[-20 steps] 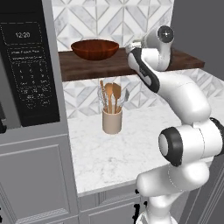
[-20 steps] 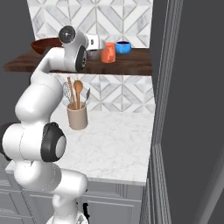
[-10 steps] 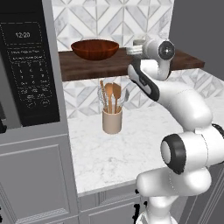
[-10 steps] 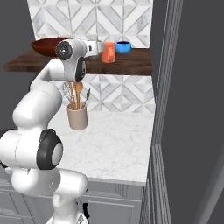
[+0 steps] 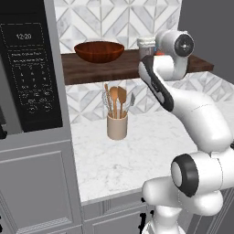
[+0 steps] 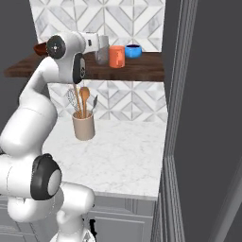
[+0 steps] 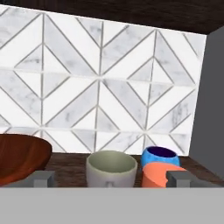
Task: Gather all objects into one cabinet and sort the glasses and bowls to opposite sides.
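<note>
chevron marble tile wall (image 5: 119, 20), marble counter (image 5: 132, 155), microwave (image 5: 27, 77)

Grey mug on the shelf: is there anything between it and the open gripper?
Nothing visible. In the hand view the grey mug stands straight ahead of the gripper, between its fingertips. The orange mug is close on one side, the wooden bowl further off on the other.

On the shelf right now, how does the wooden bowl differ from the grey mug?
The wooden bowl is wide, shallow and dark reddish-brown; the grey mug is narrower, taller and grey with an olive-green rim. The bowl sits toward the shelf's microwave end; the mug stands beside the orange mug. Both stand upright on the shelf.
</note>
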